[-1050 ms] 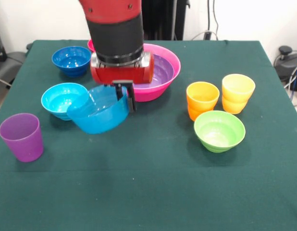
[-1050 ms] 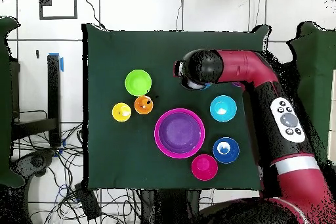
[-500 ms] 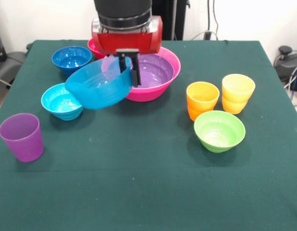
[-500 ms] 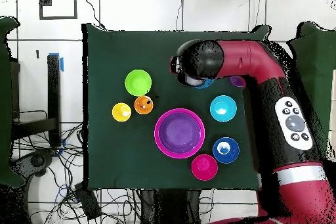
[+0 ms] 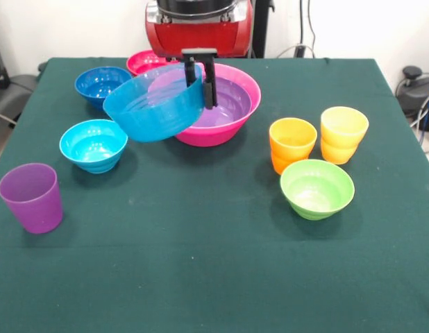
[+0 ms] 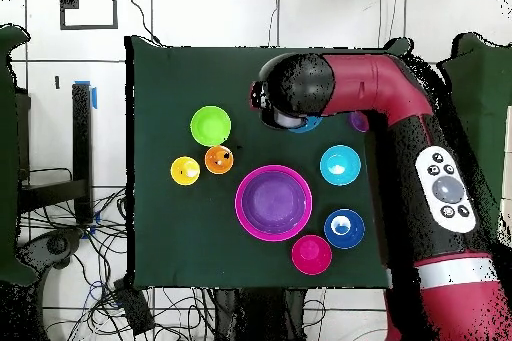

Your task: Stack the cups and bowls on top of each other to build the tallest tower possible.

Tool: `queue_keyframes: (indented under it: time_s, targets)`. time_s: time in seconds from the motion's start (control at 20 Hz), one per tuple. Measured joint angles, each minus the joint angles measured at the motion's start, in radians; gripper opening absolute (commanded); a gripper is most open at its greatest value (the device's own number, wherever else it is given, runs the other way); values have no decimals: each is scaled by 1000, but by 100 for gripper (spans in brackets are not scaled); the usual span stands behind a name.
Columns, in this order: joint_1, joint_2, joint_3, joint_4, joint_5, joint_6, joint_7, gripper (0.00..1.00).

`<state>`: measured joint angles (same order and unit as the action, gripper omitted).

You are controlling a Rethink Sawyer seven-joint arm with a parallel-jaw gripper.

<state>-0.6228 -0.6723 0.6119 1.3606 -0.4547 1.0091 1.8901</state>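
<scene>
My gripper [image 5: 200, 89] is shut on the rim of the mid blue bowl [image 5: 153, 112]. The bowl hangs tilted in the air, in front of the big hot-pink bowl [image 5: 252, 91]. A large purple bowl [image 5: 232, 104] is nested inside the hot-pink one. On the cloth stand the cyan bowl [image 5: 94, 144], dark blue bowl [image 5: 102, 84], small red-pink bowl [image 5: 146, 61] and lime green bowl [image 5: 316, 187]. The purple cup [image 5: 32, 196], orange cup [image 5: 292, 142] and yellow cup [image 5: 343, 132] are upright. From overhead the arm [image 6: 340, 82] hides most of the held bowl [image 6: 305, 124].
The dark green cloth [image 5: 200, 277] covers the whole table. In the overhead view the nested pink bowl [image 6: 241, 203] lies mid-table, with the green bowl [image 6: 210, 125], orange cup [image 6: 218, 160] and yellow cup [image 6: 185, 170] to its left and the cyan bowl [image 6: 340, 165] to its right.
The gripper has lifted the mid blue bowl off the cloth beside the cyan bowl. It has carried the bowl almost straight up. Nothing else moved.
</scene>
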Motion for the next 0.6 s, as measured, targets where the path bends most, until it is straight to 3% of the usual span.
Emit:
queue_keyframes:
  time_s: [0.6]
  targets:
    - [-18,-62,2,114,16,-2,0,0]
